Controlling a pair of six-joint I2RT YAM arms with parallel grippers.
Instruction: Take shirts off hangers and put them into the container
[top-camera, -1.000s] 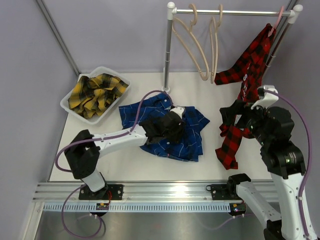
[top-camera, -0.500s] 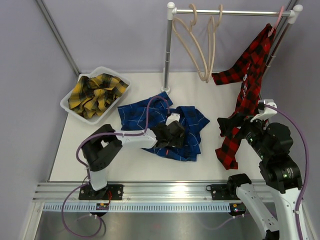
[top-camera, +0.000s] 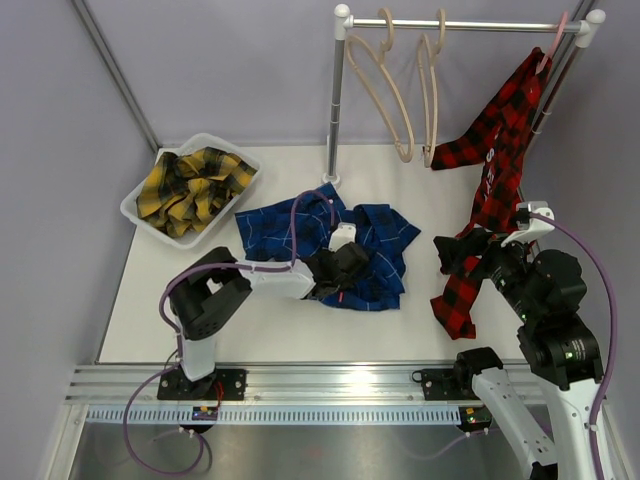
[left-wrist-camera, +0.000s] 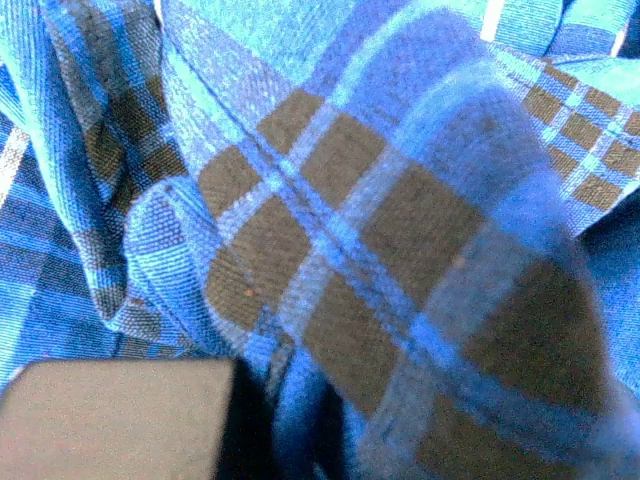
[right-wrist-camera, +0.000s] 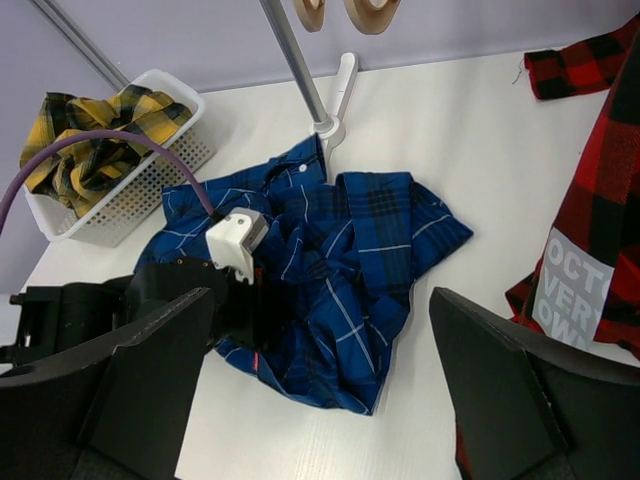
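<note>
Two pincers over a white table (top-camera: 290, 330), seen from above and from each wrist.

The left pincer (top-camera: 345, 270) is lowered into the blue shirt (top-camera: 385, 255), which lies crumpled on the table and spreads mainly ahead of that pincer. In the left wrist view the cloth fills the frame. A raised fold runs down into the dark gap beside the one visible finger (left-wrist-camera: 120, 420), and the other finger is covered by fabric. The jaws read as closed on that fold.

The right pincer (right-wrist-camera: 318, 300) hangs above the table with its jaws spread wide and nothing between them. The blue shirt lies ahead of it and below.

The red-and-black shirt (top-camera: 500, 150) hangs just to the right of the right pincer, its hem reaching the table. Whether cloth and finger touch cannot be told. It is carried by a pinkish hanger (top-camera: 553, 45) at the right end of the rack (top-camera: 337, 100), beyond the right pincer.

Two bare beige hangers (top-camera: 385, 95) hang from the same rail, beyond and slightly right of the left pincer.

The container (right-wrist-camera: 140, 195) stands well apart from the left pincer, beyond it and to its left. The yellow-and-black shirt (top-camera: 190, 185) lies bunched inside it.
</note>
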